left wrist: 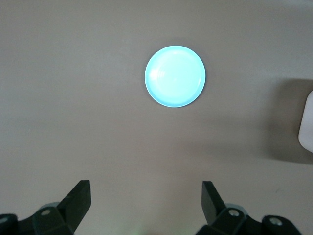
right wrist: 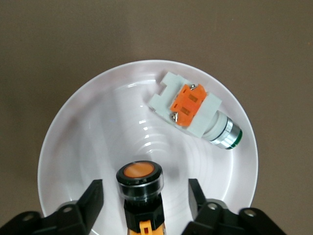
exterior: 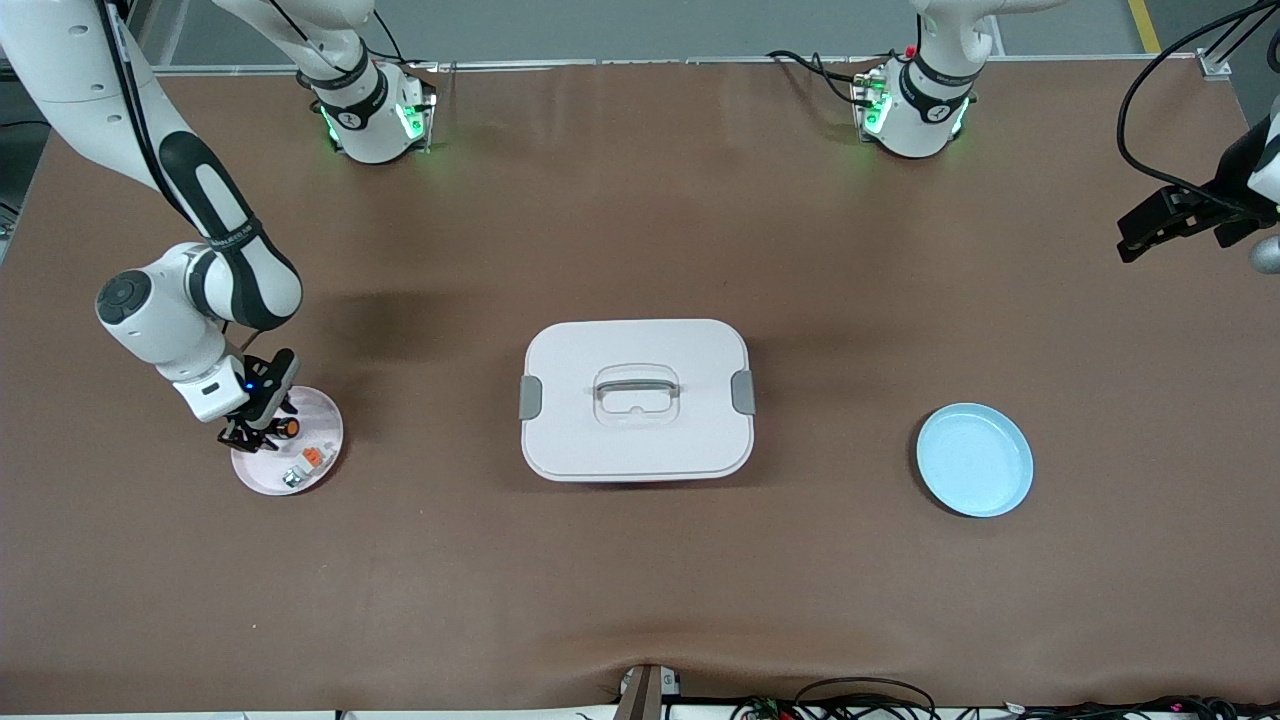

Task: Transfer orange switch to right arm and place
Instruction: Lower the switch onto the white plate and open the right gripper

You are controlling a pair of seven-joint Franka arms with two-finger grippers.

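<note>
The orange switch [right wrist: 139, 178], a black cylinder with a round orange face, lies on the white plate [right wrist: 88, 137] at the right arm's end of the table. My right gripper [right wrist: 145, 188] is low over that plate, open, with one finger on each side of the switch and a gap at both. From the front, the switch [exterior: 290, 427] shows just beside the right gripper [exterior: 255, 428] on the plate [exterior: 262, 472]. My left gripper [exterior: 1130, 240] hangs open and empty, high over the left arm's end of the table; its fingers [left wrist: 80, 193] stand wide apart.
A whitish part with an orange tab [right wrist: 193, 110] lies on the same plate beside the switch. A white lidded box [exterior: 637, 400] with a handle sits mid-table. A light blue plate [exterior: 975, 459] lies toward the left arm's end, also seen below the left gripper [left wrist: 175, 76].
</note>
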